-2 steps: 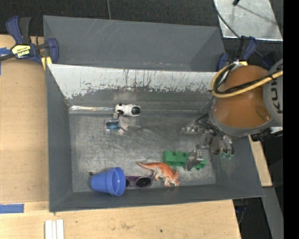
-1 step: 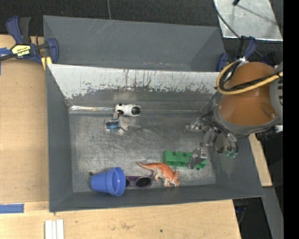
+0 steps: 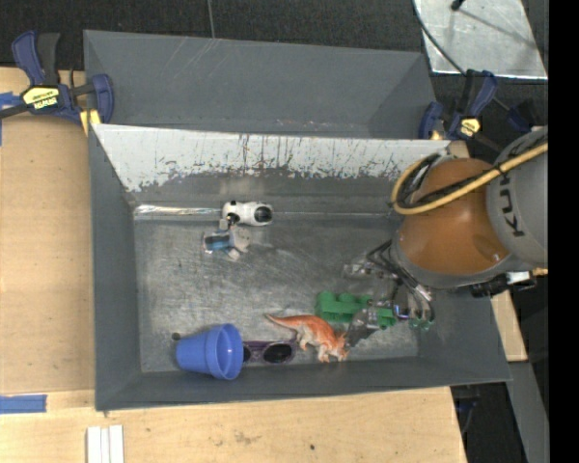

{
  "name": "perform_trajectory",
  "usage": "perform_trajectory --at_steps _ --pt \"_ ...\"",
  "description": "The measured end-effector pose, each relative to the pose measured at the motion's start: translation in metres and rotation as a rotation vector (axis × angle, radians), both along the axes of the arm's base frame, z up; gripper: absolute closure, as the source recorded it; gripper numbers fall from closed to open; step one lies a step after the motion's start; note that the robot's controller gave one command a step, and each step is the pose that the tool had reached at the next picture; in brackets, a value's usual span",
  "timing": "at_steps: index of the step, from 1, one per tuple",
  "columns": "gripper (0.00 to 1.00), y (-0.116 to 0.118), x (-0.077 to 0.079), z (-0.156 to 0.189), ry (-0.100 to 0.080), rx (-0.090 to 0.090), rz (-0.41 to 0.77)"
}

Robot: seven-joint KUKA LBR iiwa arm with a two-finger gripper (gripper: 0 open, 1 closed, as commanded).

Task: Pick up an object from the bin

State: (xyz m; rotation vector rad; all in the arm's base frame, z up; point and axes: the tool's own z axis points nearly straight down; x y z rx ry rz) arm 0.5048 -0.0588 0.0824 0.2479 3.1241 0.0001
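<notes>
- Gripper [image 3: 391, 307] low in the near right of the grey bin [image 3: 270, 85], over a green plastic toy [image 3: 338, 307]; open or closed, impossible to tell.
- Just left, touching the toy: orange dinosaur [image 3: 314, 333].
- Further left along the near wall: dark sunglasses [image 3: 268, 353], blue cup [image 3: 210, 351].

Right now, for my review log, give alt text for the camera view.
The end effector hangs low at the bin's front right, over a green toy beside an orange dinosaur; a blue cup lies front left.
</notes>
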Motion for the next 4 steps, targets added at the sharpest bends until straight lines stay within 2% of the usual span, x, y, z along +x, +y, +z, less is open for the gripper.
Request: perform_trajectory --at_steps 1,2,3,4 --pt "1.00 0.003 0.009 -0.019 -0.030 -0.004 -0.058" --pt "1.00 0.003 0.009 -0.018 -0.029 -0.004 -0.065" --pt "1.00 0.003 0.008 -0.011 -0.021 -0.003 -0.066" --pt "1.00 0.004 0.003 0.006 0.002 0.000 -0.063"
